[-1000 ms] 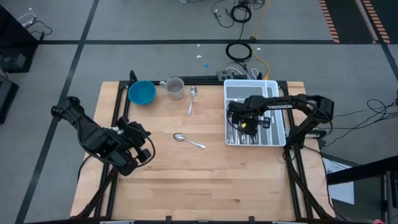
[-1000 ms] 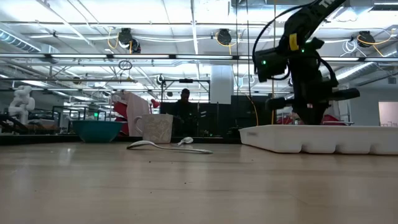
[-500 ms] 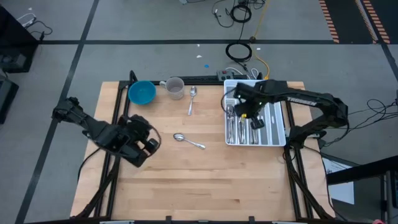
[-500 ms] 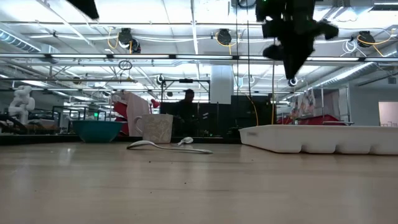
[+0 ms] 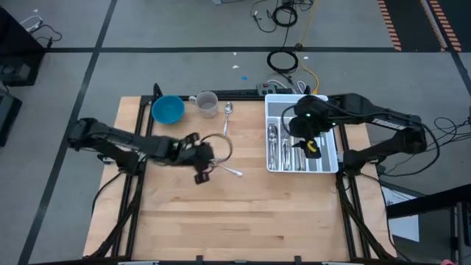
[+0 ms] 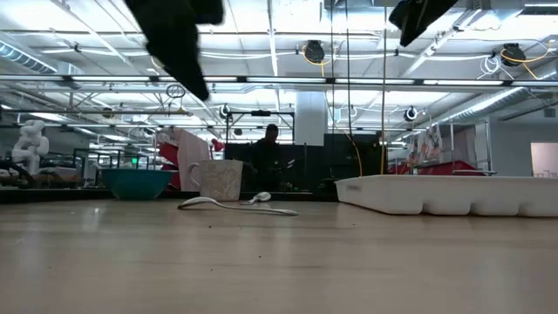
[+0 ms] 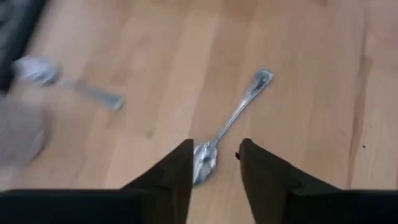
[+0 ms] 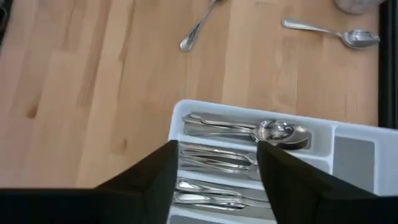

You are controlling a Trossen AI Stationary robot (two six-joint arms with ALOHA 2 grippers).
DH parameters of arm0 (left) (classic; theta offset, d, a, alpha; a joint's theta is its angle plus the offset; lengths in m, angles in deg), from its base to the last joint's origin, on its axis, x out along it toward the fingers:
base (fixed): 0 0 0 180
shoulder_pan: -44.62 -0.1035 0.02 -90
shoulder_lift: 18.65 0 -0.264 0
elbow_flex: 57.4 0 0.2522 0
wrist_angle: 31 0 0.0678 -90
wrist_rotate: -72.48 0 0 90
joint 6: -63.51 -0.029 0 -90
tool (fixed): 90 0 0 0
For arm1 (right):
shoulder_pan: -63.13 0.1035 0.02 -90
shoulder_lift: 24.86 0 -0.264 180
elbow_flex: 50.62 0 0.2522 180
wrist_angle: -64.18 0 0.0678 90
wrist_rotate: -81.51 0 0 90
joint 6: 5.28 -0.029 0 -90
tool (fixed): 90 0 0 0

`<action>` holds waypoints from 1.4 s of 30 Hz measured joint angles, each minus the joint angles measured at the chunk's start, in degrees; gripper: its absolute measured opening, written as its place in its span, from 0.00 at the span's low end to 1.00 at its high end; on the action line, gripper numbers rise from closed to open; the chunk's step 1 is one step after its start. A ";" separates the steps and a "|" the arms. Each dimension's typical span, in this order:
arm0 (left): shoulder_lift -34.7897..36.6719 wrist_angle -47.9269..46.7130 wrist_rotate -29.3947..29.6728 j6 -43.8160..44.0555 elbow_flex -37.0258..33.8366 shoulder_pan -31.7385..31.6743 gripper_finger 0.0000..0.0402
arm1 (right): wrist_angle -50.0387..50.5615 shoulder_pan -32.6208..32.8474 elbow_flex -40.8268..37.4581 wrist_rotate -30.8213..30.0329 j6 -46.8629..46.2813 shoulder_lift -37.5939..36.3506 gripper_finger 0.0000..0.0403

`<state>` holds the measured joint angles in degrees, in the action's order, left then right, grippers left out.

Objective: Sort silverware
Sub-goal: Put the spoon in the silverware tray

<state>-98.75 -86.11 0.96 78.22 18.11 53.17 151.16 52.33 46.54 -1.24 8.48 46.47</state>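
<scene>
Left tool [image 7: 214, 163] open, poised over spoon [image 7: 231, 122] lying flat mid-bench [image 5: 243, 213]; second spoon [image 5: 227, 118] near mug [image 5: 207, 104]. Right tool [image 8: 214, 163] open above tray [image 5: 333, 158] of sorted silverware [image 5: 283, 149]. Likely light, stiff, slippery; best pinched across slim handle

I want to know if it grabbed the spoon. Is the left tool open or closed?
Open. In the left wrist view, the left tool has its two fingers apart, with the spoon bowl lying on the table between them, not yet pinched.
</scene>
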 joint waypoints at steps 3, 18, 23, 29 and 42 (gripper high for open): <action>-3.34 5.83 -8.55 -10.53 -0.01 -4.71 0.40 | 0.01 0.10 0.00 -0.10 -2.93 -1.82 0.58; -16.96 7.71 -21.64 -35.80 0.27 -12.15 0.49 | 4.01 0.08 0.00 -0.03 -6.60 -7.05 0.61; -21.89 8.19 -22.47 -39.12 0.29 -13.19 0.49 | 4.39 0.08 0.00 0.00 -6.71 -7.24 0.61; -27.44 10.01 -22.95 -40.59 0.69 -14.39 0.47 | 4.96 0.08 0.00 0.07 -8.18 -7.24 0.61; -25.56 9.49 -21.20 -33.53 0.72 -14.86 0.03 | 6.26 0.08 0.00 0.11 -11.20 -7.25 0.56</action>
<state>-124.30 -76.63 -20.24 44.69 18.83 38.31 157.42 52.41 46.54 -1.13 -2.72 39.23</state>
